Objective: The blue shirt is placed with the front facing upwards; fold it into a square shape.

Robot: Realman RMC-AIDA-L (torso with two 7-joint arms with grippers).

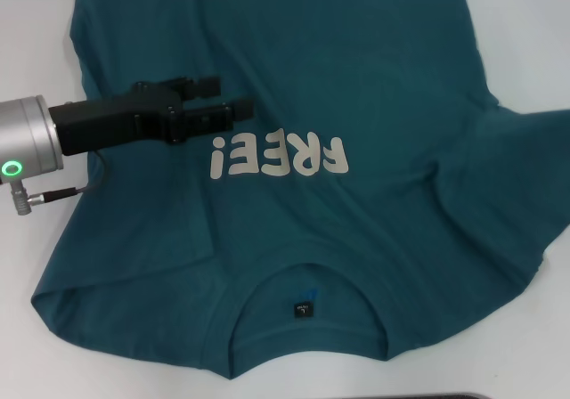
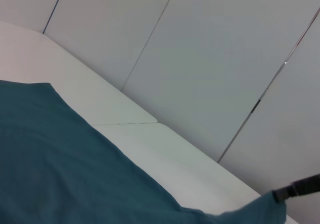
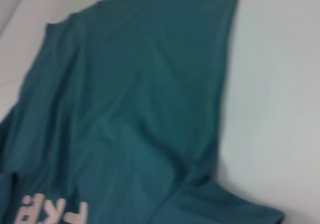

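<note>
I see the blue shirt [image 1: 356, 87] lying front up on the white table [image 1: 27, 25], its collar toward me and its hem running out of the head view at the far side. The cream "FREE!" lettering [image 1: 278, 157] reads upside down from my side, and the small black neck label [image 1: 305, 310] sits inside the collar. The fabric is creased, with one fold running from beside the lettering toward the sleeve on my right.

The left gripper [image 1: 233, 99] reaches in from the left edge over the shirt's chest. Its two black fingers [image 1: 203, 85] are spread, with a gap of cloth showing between them, and they hold nothing. The lettering lies just beyond and slightly nearer me than the fingertips; the collar is well nearer me than the pincer. A green ring light [image 1: 12, 168] glows on the silver wrist.

In the left wrist view, the shirt covers the table below grey wall panels [image 2: 200, 49].

The right gripper appears at the right edge of the left wrist view; its wrist view shows only shirt and table.
</note>
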